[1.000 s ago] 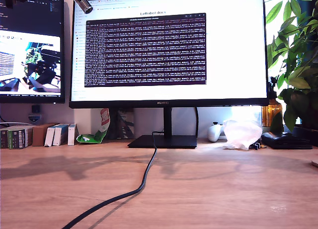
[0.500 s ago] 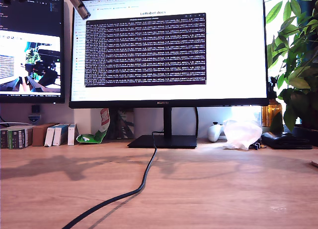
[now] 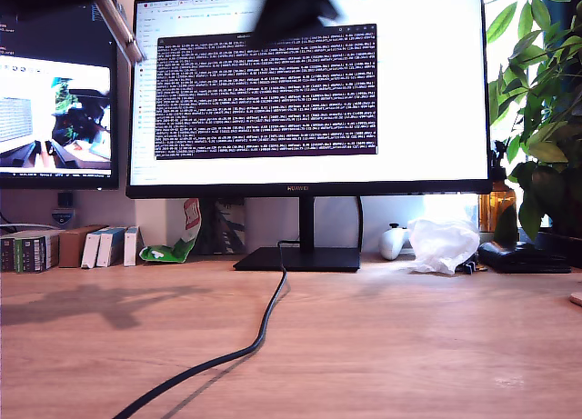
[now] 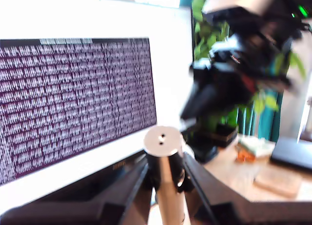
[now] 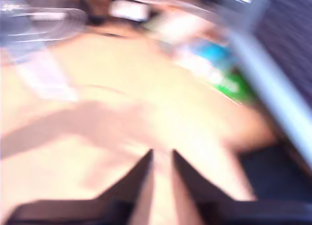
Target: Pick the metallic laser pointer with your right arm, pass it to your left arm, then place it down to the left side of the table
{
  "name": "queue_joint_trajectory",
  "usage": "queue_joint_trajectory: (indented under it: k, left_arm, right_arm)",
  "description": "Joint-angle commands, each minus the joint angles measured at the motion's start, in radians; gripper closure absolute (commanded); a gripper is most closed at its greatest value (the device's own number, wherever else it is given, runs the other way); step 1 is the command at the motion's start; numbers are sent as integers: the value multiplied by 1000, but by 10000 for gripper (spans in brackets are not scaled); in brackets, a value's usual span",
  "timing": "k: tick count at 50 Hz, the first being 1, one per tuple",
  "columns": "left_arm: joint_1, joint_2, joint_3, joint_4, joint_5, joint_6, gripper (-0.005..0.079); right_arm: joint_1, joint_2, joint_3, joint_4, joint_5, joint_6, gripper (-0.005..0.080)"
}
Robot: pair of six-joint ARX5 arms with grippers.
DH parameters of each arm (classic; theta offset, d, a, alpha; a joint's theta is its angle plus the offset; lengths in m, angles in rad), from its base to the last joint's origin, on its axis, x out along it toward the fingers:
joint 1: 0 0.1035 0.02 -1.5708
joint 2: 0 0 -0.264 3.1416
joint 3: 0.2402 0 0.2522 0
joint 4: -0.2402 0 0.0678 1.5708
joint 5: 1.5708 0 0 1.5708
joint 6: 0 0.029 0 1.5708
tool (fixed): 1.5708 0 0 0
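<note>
The table (image 3: pixel 382 346) is filling the lower half of the exterior view, with a black cable (image 3: pixel 245 351) running across it from the monitor (image 3: pixel 309 92) stand toward the bottom edge. The monitor is showing a dark terminal window, and a second screen (image 3: pixel 56 83) is standing at the exterior view's left. A plant (image 3: pixel 541 101) is rising at the exterior view's right, with a crumpled white bag (image 3: pixel 443 244) near its base. Small boxes (image 3: pixel 68 246) are lining the back of the table at the exterior view's left.

A blurred dark arm (image 3: pixel 291 5) is crossing the top of the monitor in the exterior view. In the first wrist view the other arm (image 4: pixel 239 69) is showing, blurred, with a green light.

My first gripper (image 4: pixel 165 178) is pinching the pointer (image 4: pixel 165 176), its fingers pressed against the silver shaft and the flat end facing the camera. In the exterior view the pointer (image 3: pixel 118 28) is slanting in the air at the top left, well above the table.

My second gripper (image 5: pixel 162 171) is showing nearly closed fingers with a thin gap and nothing between them, above the blurred table.
</note>
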Motion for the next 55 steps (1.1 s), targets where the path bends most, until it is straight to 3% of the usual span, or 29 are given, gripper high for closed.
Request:
queue_joint_trajectory:
  k: [1, 10, 17, 55]
  left_arm:
    - [3, 14, 9, -32, -14, 37, 762]
    - [3, 14, 9, -143, -43, 115, 762]
    - [3, 14, 9, -202, -75, 164, 762]
    - [3, 14, 9, -286, -163, 261, 762]
  right_arm:
    - [-5, -30, 14, -8, 66, 34, 763]
    - [-47, -30, 13, -43, 303, 58, 763]
    - [-72, -35, 13, -50, 394, 88, 763]
    - [-335, -166, -31, -83, 472, 104, 763]
